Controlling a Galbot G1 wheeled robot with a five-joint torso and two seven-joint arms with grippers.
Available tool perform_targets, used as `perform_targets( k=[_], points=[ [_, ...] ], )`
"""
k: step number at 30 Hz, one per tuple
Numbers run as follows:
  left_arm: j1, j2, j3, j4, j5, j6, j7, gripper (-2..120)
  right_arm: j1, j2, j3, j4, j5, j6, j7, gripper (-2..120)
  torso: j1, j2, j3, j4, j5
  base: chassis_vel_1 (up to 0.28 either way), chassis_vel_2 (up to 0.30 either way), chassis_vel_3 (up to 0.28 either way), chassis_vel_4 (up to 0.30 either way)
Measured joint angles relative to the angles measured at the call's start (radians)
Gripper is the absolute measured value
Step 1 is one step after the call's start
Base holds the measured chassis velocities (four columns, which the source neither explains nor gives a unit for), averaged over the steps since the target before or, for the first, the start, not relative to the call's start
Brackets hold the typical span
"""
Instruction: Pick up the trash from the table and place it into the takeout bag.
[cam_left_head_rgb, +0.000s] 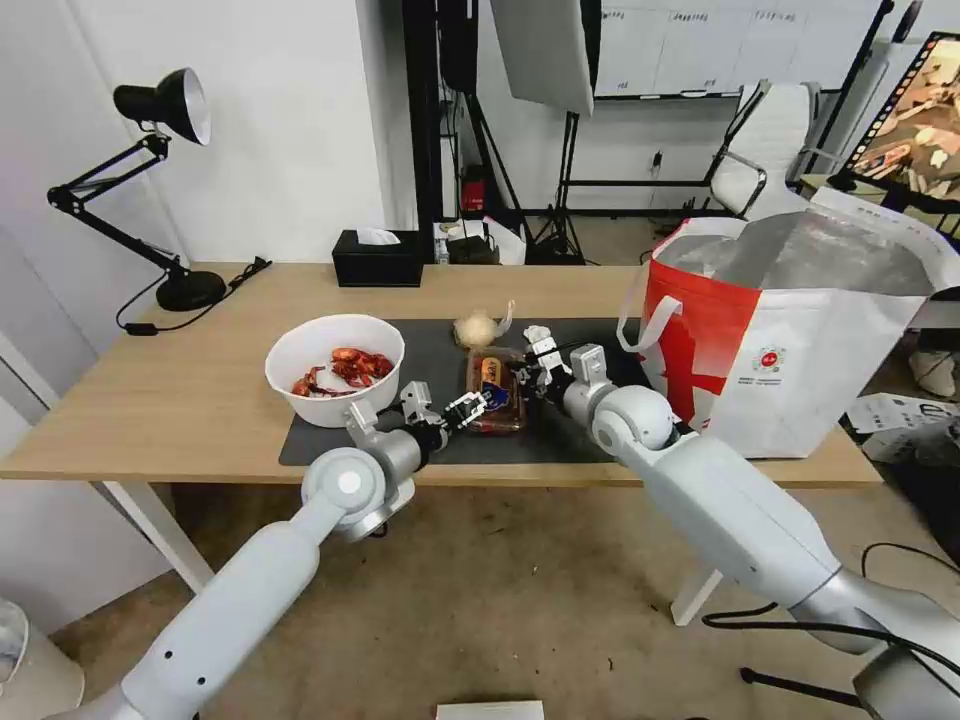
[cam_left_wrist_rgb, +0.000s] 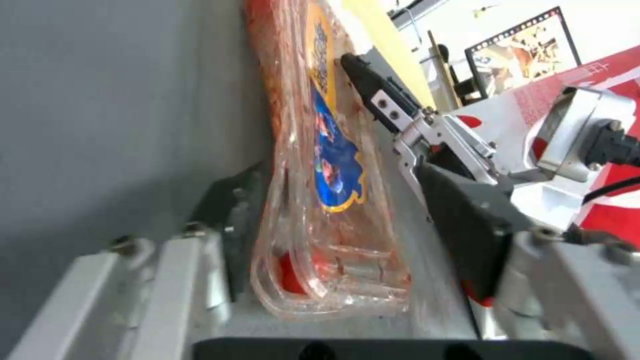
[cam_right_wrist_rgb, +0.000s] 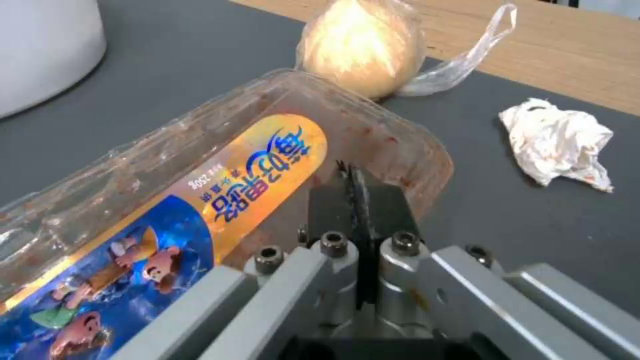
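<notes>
White bowl (cam_left_head_rgb: 335, 368) holds red shells (cam_left_head_rgb: 345, 368); takeout bag (cam_left_head_rgb: 790, 330) gapes.

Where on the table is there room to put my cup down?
Bare wood lies on the table between the white bowl and the desk lamp, and between the black tissue box and the takeout bag. The mat is crowded: plastic tray, both grippers, knotted bag.
</notes>
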Motion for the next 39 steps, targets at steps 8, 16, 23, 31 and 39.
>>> perform_targets(
  k=[8,16,23,31,39],
  points=[
    [-0.002,-0.004,0.002,0.007,-0.001,-0.009,-0.003,28,0.000,-0.006,0.000,0.005,0.003,-0.001,0.001,0,0.000,0.000,0.000,0.0000,0.0000,0.000,0.000,0.000,0.000],
    [-0.001,-0.004,0.005,0.006,0.000,-0.014,-0.002,0,-0.010,-0.007,0.013,0.016,0.082,0.029,0.009,0,0.000,0.000,0.000,-0.0001,-0.0001,0.000,0.000,0.000,0.000],
    [0.000,-0.005,-0.020,-0.036,0.010,-0.031,-0.002,0,-0.073,0.004,0.064,0.089,0.360,0.310,0.099,5,0.000,0.000,0.000,0.0003,-0.0001,0.000,0.000,0.000,0.000],
    [-0.019,0.024,-0.071,-0.112,0.115,-0.067,0.007,0,-0.274,-0.061,0.218,0.297,0.319,0.478,0.115,31,0.000,0.000,0.000,-0.0002,-0.0002,0.000,0.000,0.000,0.000],
    [-0.193,0.107,-0.063,-0.114,0.175,-0.094,0.045,0,-0.566,-0.152,0.353,0.501,0.068,0.428,0.139,61,0.000,0.000,0.000,0.0001,0.0000,0.000,0.000,0.000,0.000]
  ],
)
